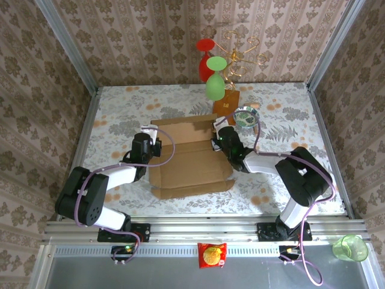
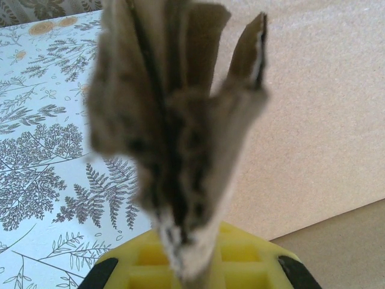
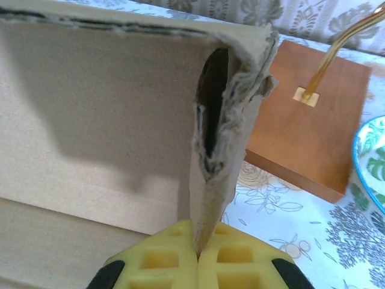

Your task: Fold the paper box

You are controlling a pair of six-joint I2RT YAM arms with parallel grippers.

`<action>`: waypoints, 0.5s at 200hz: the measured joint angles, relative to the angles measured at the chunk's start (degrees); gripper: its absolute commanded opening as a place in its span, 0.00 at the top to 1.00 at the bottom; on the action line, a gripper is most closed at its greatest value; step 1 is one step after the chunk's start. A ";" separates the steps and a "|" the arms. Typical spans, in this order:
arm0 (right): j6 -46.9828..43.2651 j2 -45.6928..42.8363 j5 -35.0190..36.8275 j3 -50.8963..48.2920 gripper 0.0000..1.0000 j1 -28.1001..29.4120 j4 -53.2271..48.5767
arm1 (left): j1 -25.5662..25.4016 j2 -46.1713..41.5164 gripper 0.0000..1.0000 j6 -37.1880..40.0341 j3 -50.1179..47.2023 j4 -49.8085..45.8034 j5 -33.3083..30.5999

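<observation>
Two side flaps are pinched, one per arm. I have the box (image 1: 189, 165) mid-table, between the arms, and I judge I'm at the side-wall step. My left gripper (image 2: 186, 268) is clamped tight on the frayed left flap edge. My right gripper (image 3: 197, 253) is closed hard on the doubled right flap, yellow pads (image 3: 162, 259) nearly meeting around it, near the stand base (image 3: 301, 138). Next I need to fold both walls inward together and seat them without tearing the board.
</observation>
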 measured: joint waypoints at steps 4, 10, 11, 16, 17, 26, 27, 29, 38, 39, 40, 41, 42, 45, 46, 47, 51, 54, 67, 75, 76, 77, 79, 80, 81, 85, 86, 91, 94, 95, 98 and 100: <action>0.09 0.00 1.46 -0.11 1.00 0.48 0.02 | -0.07 0.00 1.00 0.00 0.04 0.00 0.00; 0.31 0.02 3.72 -0.22 1.00 1.38 -0.04 | -0.15 0.00 1.00 0.00 0.15 -0.11 0.00; 0.35 0.02 4.00 -0.22 1.00 1.46 -0.07 | -0.17 0.00 1.00 0.00 0.15 -0.11 0.00; 0.59 0.15 5.75 -0.22 1.00 2.12 -0.22 | -0.31 0.00 1.00 0.00 0.26 -0.20 0.00; 0.68 0.15 5.99 -0.22 1.00 2.21 -0.22 | -0.31 0.00 1.00 0.00 0.28 -0.22 -0.02; 1.60 0.46 9.18 -0.20 1.00 3.17 -0.46 | -0.52 0.00 1.00 0.02 0.52 -0.55 0.00; 1.70 0.52 9.73 -0.20 1.00 3.32 -0.50 | -0.57 0.00 1.00 0.02 0.57 -0.59 0.00; 1.95 0.59 10.21 -0.15 1.00 3.48 -0.66 | -0.61 0.00 1.00 0.02 0.59 -0.61 -0.02; 3.26 0.83 13.11 0.22 1.00 4.17 -1.51 | -0.81 0.00 1.00 0.02 0.85 -0.79 0.04; 3.39 0.87 13.51 0.31 1.00 4.26 -1.64 | -0.83 0.00 1.00 0.02 0.87 -0.79 0.07; 3.48 0.90 13.70 0.35 1.00 4.31 -1.68 | -0.87 0.00 1.00 0.02 0.90 -0.83 0.07; 3.76 0.94 14.08 0.44 1.00 4.39 -1.90 | -0.87 0.00 1.00 0.02 0.90 -0.85 0.09; 3.93 0.96 14.27 0.48 1.00 4.44 -2.03 | -0.90 0.00 1.00 0.02 0.92 -0.85 0.11; 4.52 1.03 15.28 0.76 1.00 4.68 -2.62 | -1.03 0.00 1.00 0.02 0.98 -0.92 0.15; 4.55 1.05 15.43 0.81 1.00 4.72 -2.71 | -1.05 0.00 1.00 0.02 1.01 -0.94 0.17; 4.59 1.09 15.58 0.85 1.00 4.76 -2.80 | -1.07 0.00 1.00 0.02 1.03 -0.94 0.20; 5.38 1.18 16.65 1.16 1.00 5.05 -3.43 | -1.16 0.00 1.00 0.02 1.11 -1.03 0.28; 5.95 1.25 17.51 1.40 1.00 5.27 -4.11 | -1.20 0.00 1.00 0.04 1.16 -1.07 0.37; 7.98 1.36 20.31 2.21 1.00 6.03 -6.38 | -1.51 0.00 1.00 0.07 1.36 -1.20 0.66; 9.44 1.38 22.14 2.80 1.00 6.62 -8.26 | -1.66 0.00 1.00 0.11 1.44 -1.22 0.76; 9.73 1.38 22.51 2.91 1.00 6.75 -8.66 | -1.68 0.00 1.00 0.13 1.44 -1.25 0.79; 9.86 1.40 22.69 2.97 1.00 6.82 -8.83 | -1.70 0.00 1.00 0.13 1.44 -1.25 0.79; 10.23 1.44 23.17 3.17 1.00 6.97 -9.35 | -1.75 0.00 1.00 0.13 1.46 -1.29 0.85; 10.34 1.44 23.34 3.23 1.00 7.02 -9.49 | -1.77 0.00 1.00 0.13 1.46 -1.29 0.87; 10.47 1.44 23.52 3.30 1.00 7.10 -9.66 | -1.79 0.00 1.00 0.15 1.49 -1.29 0.87; 11.10 1.55 24.48 3.76 1.00 7.50 -10.86 | -1.79 0.00 1.00 0.15 1.49 -1.33 0.87; 11.19 1.57 24.63 3.82 1.00 7.54 -11.04 | -1.79 0.00 1.00 0.15 1.49 -1.36 0.90; 12.09 1.75 25.68 4.37 1.00 8.02 -12.28 | -1.84 0.00 1.00 0.15 1.51 -1.44 0.90; 12.44 1.86 26.25 4.63 1.00 8.26 -13.00 | -1.84 0.00 1.00 0.15 1.51 -1.49 0.90; 12.72 1.90 26.51 4.79 1.00 8.37 -13.33 | -1.84 0.00 1.00 0.15 1.51 -1.49 0.90; 13.16 2.01 27.06 5.03 1.00 8.61 -13.92 | -1.84 0.00 1.00 0.15 1.51 -1.53 0.92; 13.51 2.10 27.39 5.20 1.00 8.79 -14.40 | -1.84 0.00 1.00 0.15 1.51 -1.53 0.92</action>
